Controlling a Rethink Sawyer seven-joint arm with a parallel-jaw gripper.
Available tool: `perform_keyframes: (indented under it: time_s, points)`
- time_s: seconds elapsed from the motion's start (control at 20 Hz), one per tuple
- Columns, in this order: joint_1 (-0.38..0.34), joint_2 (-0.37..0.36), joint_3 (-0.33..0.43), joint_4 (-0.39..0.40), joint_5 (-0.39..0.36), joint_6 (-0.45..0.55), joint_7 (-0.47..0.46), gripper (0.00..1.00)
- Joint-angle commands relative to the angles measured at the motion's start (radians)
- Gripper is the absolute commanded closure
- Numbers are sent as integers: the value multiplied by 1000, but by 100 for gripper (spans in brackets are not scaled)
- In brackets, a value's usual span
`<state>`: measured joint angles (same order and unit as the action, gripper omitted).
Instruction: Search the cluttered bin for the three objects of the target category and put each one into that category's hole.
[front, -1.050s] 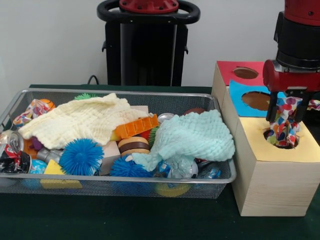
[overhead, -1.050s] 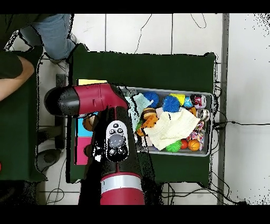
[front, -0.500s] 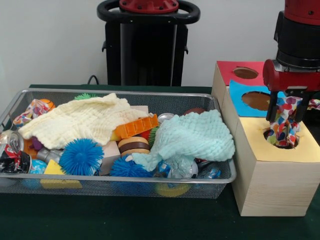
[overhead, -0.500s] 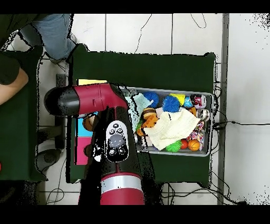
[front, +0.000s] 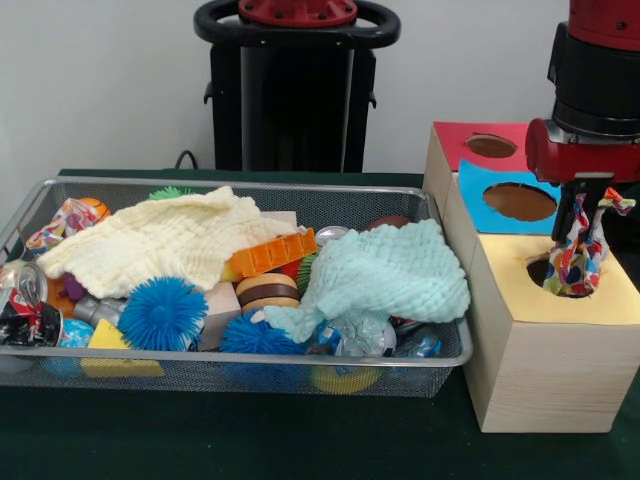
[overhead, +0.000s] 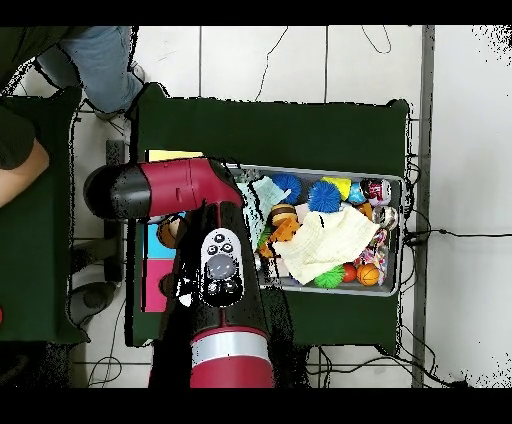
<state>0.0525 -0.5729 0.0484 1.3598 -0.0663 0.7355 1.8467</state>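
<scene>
Front view, read left to right: the silver wire-mesh bin (front: 30, 215) fills the left and middle, heaped with clutter. A pale yellow knitted cloth (front: 160, 240) lies across its 10 o'clock part, a blue spiky rubber ball (front: 162, 313) sits near the front rim at 7 o'clock, and a mint-green knitted cloth (front: 390, 272) is draped over the 3 o'clock end. To the right stands the pale wooden sorting box (front: 540, 375), with a red panel and hole at its far end, a blue panel and hole (front: 520, 201) in the middle, and a yellow panel and hole (front: 545, 272) nearest.

At the yellow hole, the pincer (front: 582, 222) is pressed together on the multicoloured spotted cloth (front: 575, 262), which hangs upright with its lower end down in the opening. Cloths seem to be the target category, and this looks like the drop-off step for one of them. The next move calls for the pincer to spread so the fabric falls fully through, then for a reach back toward the bin at 9 o'clock for the knitted cloths.

Bin and box rest on a dark green tabletop (front: 250, 440), before a plain white wall. In the overhead view a person's arm (overhead: 20, 165) shows at 9 o'clock, beside a tiled floor (overhead: 470, 150).
</scene>
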Motion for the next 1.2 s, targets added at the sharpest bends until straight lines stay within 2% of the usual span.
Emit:
perform_keyframes:
  time_s: [0.05,0.45,1.05,1.2]
  points:
    - [-21,21,63,77,-6,-1,50,100]
    - [-33,28,68,77,-10,-14,36,100]
    - [-58,132,77,-67,-45,-51,-14,100]
    - [-66,144,82,-79,-49,-67,-24,100]
